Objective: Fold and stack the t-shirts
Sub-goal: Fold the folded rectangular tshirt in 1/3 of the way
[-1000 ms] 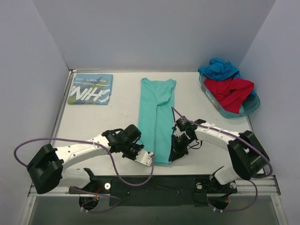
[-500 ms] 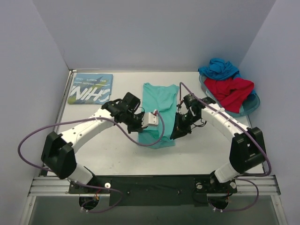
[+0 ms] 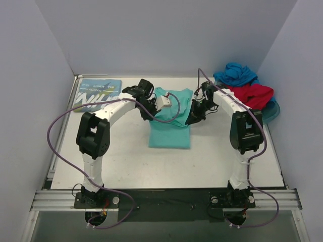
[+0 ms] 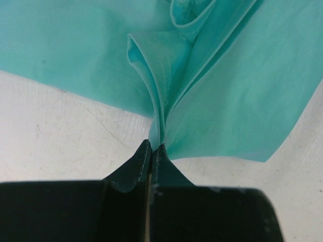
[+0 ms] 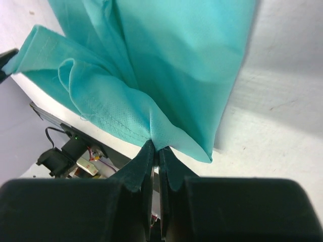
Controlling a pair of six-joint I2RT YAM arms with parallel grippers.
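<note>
The mint-green t-shirt [image 3: 170, 128] lies folded over itself in the middle of the table. My left gripper [image 3: 151, 113] is shut on its left corner, seen pinched in the left wrist view [image 4: 154, 146]. My right gripper [image 3: 191, 120] is shut on its right corner, seen pinched in the right wrist view [image 5: 155, 147]. Both hold the near hem over the shirt's middle. The blue-teal lettered t-shirt [image 3: 96, 94] lies folded at the far left. The red t-shirt [image 3: 252, 95] and the bright blue t-shirt [image 3: 236, 73] lie bunched in the tray.
A translucent blue plastic tray [image 3: 271, 112] stands at the far right against the wall. Grey walls close in the table at the back and both sides. Purple cables loop from both arms over the table.
Both grippers have carried the shirt's near hem away from me toward the collar end. The long strip of mint-green cloth is now partly folded.
</note>
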